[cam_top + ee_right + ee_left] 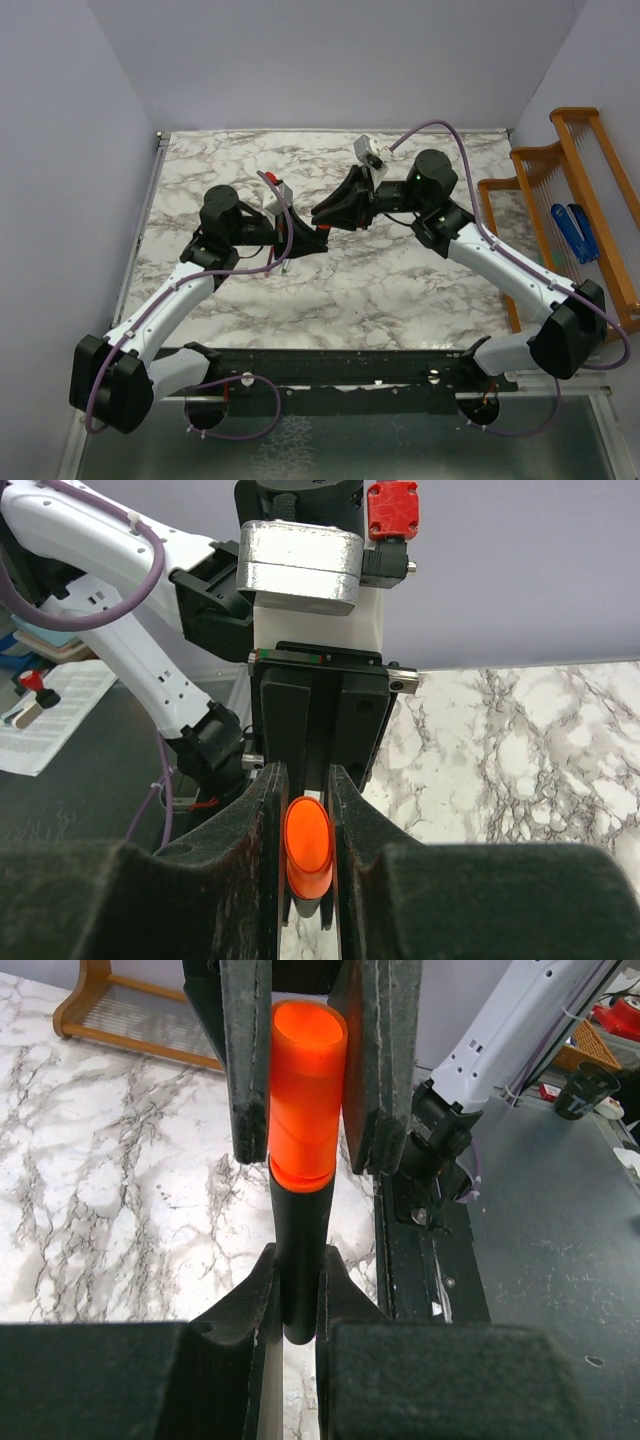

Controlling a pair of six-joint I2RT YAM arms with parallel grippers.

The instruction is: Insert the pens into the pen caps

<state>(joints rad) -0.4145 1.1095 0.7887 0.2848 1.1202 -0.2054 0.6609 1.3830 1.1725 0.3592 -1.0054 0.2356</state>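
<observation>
The black marker (298,1250) is held in the air above the marble table (400,280), between the two arms. My left gripper (298,1270) is shut on its black barrel. The bright orange cap (305,1090) sits on the marker's far end, and its rim meets the barrel. My right gripper (306,790) is shut on this cap (308,848). In the top view the two grippers meet tip to tip, the left (303,241) and the right (327,214). The slim red-pink pen and the silver-grey pen are partly in view on the table beneath my left gripper, and the magenta-purple cap is out of view.
A wooden rack (560,190) stands at the table's right edge with a blue object (575,232) on it. The black base rail (340,368) runs along the near edge. The right arm's base (440,1150) shows beyond the marker.
</observation>
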